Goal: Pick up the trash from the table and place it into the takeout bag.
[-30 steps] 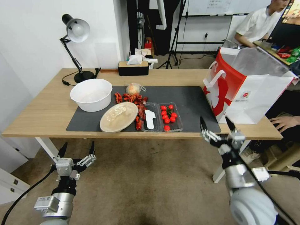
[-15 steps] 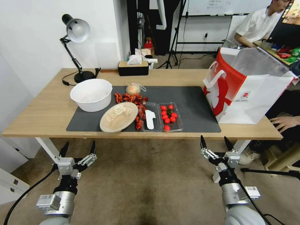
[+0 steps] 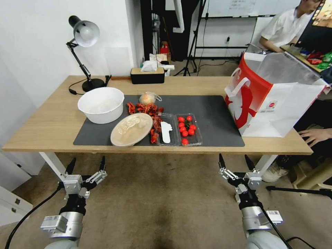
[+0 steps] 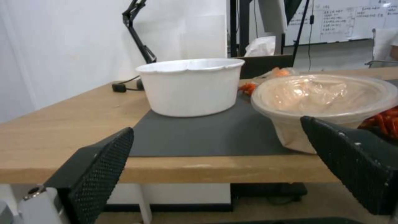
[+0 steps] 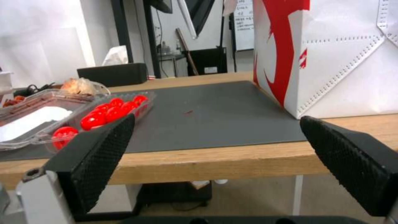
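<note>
Fingers spread, both grippers empty | left gripper [image 3: 86, 164], right gripper [image 3: 236, 162] below table [image 3: 52, 121] edge

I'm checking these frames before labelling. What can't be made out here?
- Inside of the takeout bag: head view, hidden by its own walls.
- Knotted bag: contents too small to tell.
- Beige plate: film blurs what it holds.
- Takeout bag top: right wrist view, cut by the edge.
</note>
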### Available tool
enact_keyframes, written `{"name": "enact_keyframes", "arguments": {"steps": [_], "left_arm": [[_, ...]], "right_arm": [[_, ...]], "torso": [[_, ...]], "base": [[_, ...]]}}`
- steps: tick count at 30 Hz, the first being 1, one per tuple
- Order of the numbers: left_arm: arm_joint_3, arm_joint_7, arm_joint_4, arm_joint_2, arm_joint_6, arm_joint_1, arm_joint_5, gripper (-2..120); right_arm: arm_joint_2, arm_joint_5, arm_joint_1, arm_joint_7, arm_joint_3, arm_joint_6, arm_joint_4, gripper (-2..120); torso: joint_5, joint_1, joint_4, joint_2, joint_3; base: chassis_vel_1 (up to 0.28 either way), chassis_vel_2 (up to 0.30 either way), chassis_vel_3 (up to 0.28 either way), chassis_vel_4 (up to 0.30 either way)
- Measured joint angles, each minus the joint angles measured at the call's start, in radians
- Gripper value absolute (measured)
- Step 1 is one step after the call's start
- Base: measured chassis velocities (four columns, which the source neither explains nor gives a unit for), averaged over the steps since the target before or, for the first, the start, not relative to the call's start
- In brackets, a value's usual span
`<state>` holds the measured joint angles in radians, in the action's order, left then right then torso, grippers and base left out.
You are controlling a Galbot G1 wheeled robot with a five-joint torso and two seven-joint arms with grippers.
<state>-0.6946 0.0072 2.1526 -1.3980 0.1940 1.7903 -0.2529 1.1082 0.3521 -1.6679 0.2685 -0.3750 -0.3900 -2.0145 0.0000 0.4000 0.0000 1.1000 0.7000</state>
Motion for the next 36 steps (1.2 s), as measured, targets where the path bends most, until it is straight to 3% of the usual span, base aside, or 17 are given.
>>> {"name": "enact_keyframes", "arguments": {"steps": [5, 7, 8, 11, 12, 15, 18, 19, 22, 25, 36], "left_arm": [[0.014, -0.018, 0.04, 0.023, -0.074, -0.015, -0.088, 100], [0.031, -0.047, 0.094, 0.052, -0.176, -0.028, -0.253, 100], [0.031, -0.047, 0.094, 0.052, -0.176, -0.028, -0.253, 100], [0.044, -0.126, 0.162, 0.089, -0.351, -0.074, -0.526, 100], [0.044, -0.126, 0.162, 0.089, -0.351, -0.074, -0.526, 100], [0.039, -0.262, 0.222, 0.105, -0.544, -0.138, -0.825, 100], [0.032, -0.307, 0.235, 0.106, -0.581, -0.156, -0.902, 100], [0.014, -0.371, 0.25, 0.102, -0.624, -0.171, -1.003, 100], [0.0, -0.424, 0.253, 0.091, -0.632, -0.177, -1.075, 100], [0.0, -0.457, 0.237, 0.088, -0.639, -0.194, -1.126, 100], [0.018, -0.46, 0.177, 0.054, -0.628, -0.235, -1.134, 100]], "right_arm": [[-0.001, -0.007, 0.001, 0.001, 0.002, 0.005, -0.002, 100], [-0.007, -0.013, 0.0, 0.003, 0.002, 0.009, -0.007, 100], [-0.007, -0.013, 0.0, 0.003, 0.002, 0.009, -0.007, 100], [-0.011, -0.018, -0.004, 0.005, 0.002, 0.014, -0.014, 100], [-0.011, -0.018, -0.004, 0.005, 0.002, 0.014, -0.014, 100], [-0.013, -0.021, -0.004, 0.007, 0.001, 0.02, -0.02, 100], [-0.014, -0.024, -0.001, 0.007, 0.001, 0.025, -0.021, 100], [-0.028, -0.026, 0.022, 0.012, 0.018, 0.04, -0.021, 100], [-0.044, -0.026, 0.058, 0.016, 0.039, 0.056, -0.013, 100], [-0.052, -0.025, 0.067, 0.017, 0.043, 0.06, -0.009, 100], [-0.069, -0.021, 0.084, 0.018, 0.057, 0.061, 0.018, 100]], "torso": [[0.0, 0.0, 0.0, 0.0, 0.0], [0.0, 0.0, 0.0001, 0.0, 0.0], [0.0, 0.0, 0.0001, 0.0, 0.0], [-0.0001, 0.0, 0.0, 0.0, 0.0], [-0.0001, 0.0, 0.0, 0.0, 0.0], [0.0, 0.0, -0.0002, 0.0, 0.0], [0.0001, 0.0, -0.0004, 0.0, 0.0], [0.0, 0.0, -0.0006, 0.0, 0.0], [0.0002, 0.0, 0.0009, 0.0, 0.0], [0.0001, 0.0, 0.0001, 0.0, 0.0], [0.0004, 0.0, 0.0003, 0.0, 0.0]], "base": [[0.0, 0.0, 0.0, 0.0], [0.0, 0.0, 0.0, 0.0], [0.0, 0.0, 0.0, 0.0], [0.0, 0.0, 0.0, 0.0], [0.0, 0.0, 0.0, 0.0], [0.0, 0.0, 0.0, 0.0], [0.0, 0.0, 0.0, 0.0], [0.0, 0.0, 0.0, 0.0], [0.0, 0.0, 0.0, 0.0], [0.0, 0.0, 0.0, 0.0], [0.0, 0.0, 0.0, 0.0]]}}
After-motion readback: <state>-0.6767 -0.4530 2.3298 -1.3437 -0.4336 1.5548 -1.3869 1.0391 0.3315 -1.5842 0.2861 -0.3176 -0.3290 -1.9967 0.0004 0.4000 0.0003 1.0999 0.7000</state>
